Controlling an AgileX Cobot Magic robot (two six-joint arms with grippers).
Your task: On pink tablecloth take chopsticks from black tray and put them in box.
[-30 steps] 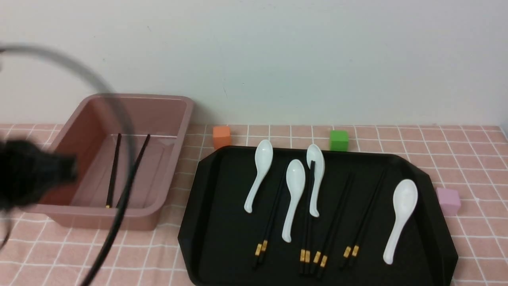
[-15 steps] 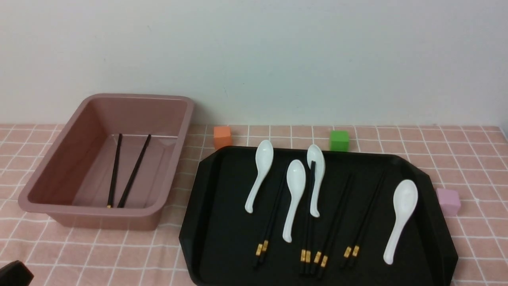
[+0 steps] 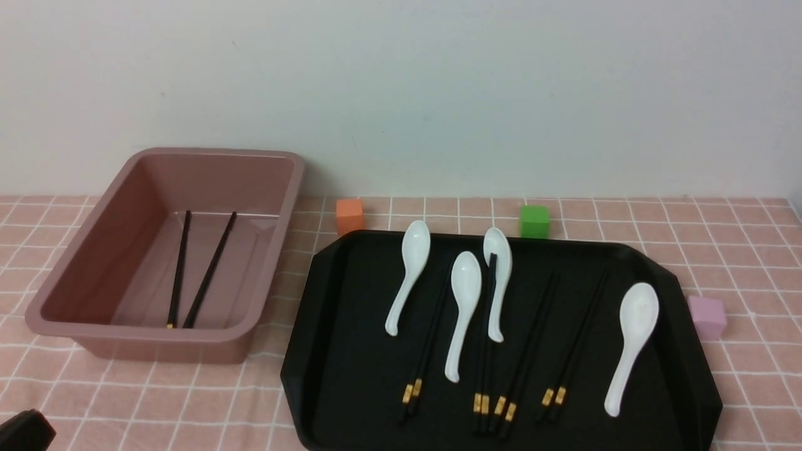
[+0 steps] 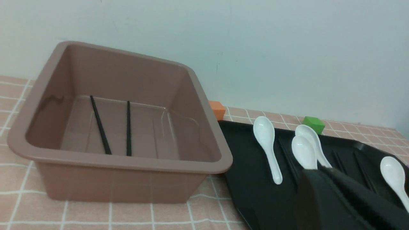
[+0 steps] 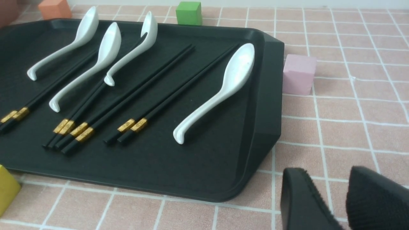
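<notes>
The pink box (image 3: 88,250) stands at the left on the pink tablecloth (image 3: 752,263), with two black chopsticks (image 3: 178,269) lying inside it; they also show in the left wrist view (image 4: 128,127). The black tray (image 3: 351,326) holds several pairs of gold-banded chopsticks (image 3: 571,351), also in the right wrist view (image 5: 179,88). My left gripper (image 4: 321,171) is shut and empty, hovering in front of the box; only a corner of it (image 3: 22,432) shows in the front view. My right gripper (image 5: 329,174) is open and empty over the cloth, right of the tray.
Several white spoons (image 3: 463,313) lie among and over the chopsticks on the tray. An orange cube (image 3: 349,216) and a green cube (image 3: 534,221) sit behind the tray, a pink cube (image 3: 707,317) at its right, and a yellow cube (image 5: 6,191) at its near edge.
My left arm and its cable have pulled back from in front of the box to the bottom left corner. The two chopsticks stay in the box. The tray's contents have not moved.
</notes>
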